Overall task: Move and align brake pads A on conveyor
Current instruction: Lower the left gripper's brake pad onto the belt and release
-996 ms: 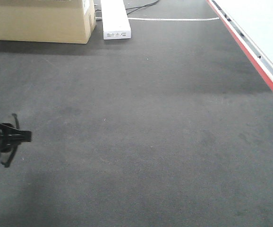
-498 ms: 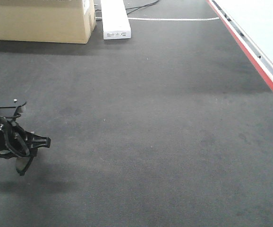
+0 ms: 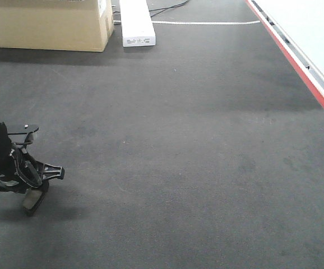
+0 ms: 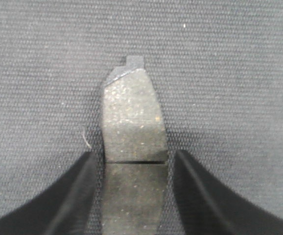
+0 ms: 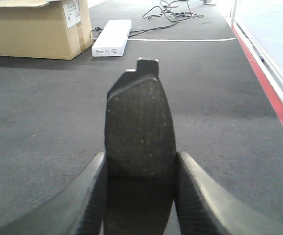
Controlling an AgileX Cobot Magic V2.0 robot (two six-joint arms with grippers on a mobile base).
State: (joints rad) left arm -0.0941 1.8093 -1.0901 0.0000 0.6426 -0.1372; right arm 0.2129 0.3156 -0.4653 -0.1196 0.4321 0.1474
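Item one: a dark grey, speckled, slightly curved brake pad [image 4: 134, 122] with a thin groove across its middle and a small square tab at its far end. My left gripper [image 4: 134, 161] has let go of it, one black finger just off each long edge. It lies on the matte charcoal, felt-like conveyor belt [image 3: 195, 145], near the belt's left side at the near end. The front view shows its lower end at the belt's surface with a shadow beside it.

Item two: a second brake pad [image 5: 140, 127] of the same dark grey, tabbed shape. My right gripper [image 5: 140, 161] clamps it, fingers closed on both long edges. It is held clear above the belt, tab end pointing towards the belt's far end.

A red stripe [image 3: 296, 64] runs along the belt's right edge. At the belt's far left stands a brown cardboard box [image 3: 50, 25], and just beside it lies a long white carton [image 3: 135, 22]. Black cables [image 5: 173, 10] lie beyond the carton.
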